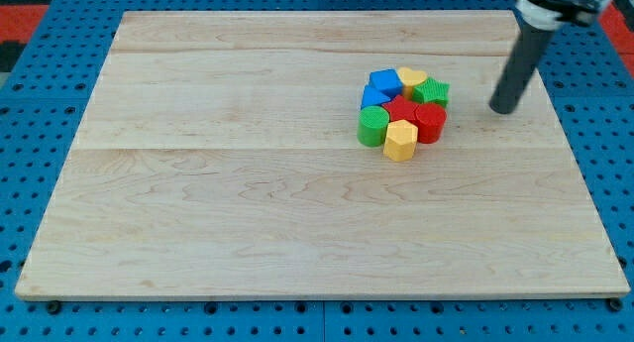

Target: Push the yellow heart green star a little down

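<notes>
My tip stood right of the cluster, touching nothing; no gripper fitted. Approach step. Next: get above the yellow heart block and green star block.

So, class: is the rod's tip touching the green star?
No: my tip stands apart on the bare board, to the view's right of the green star and the cluster.

A pale wooden board with faint grain is laid on a blue perforated table. Blue, yellow, green and red blocks are seen, and a dark rod.
</notes>
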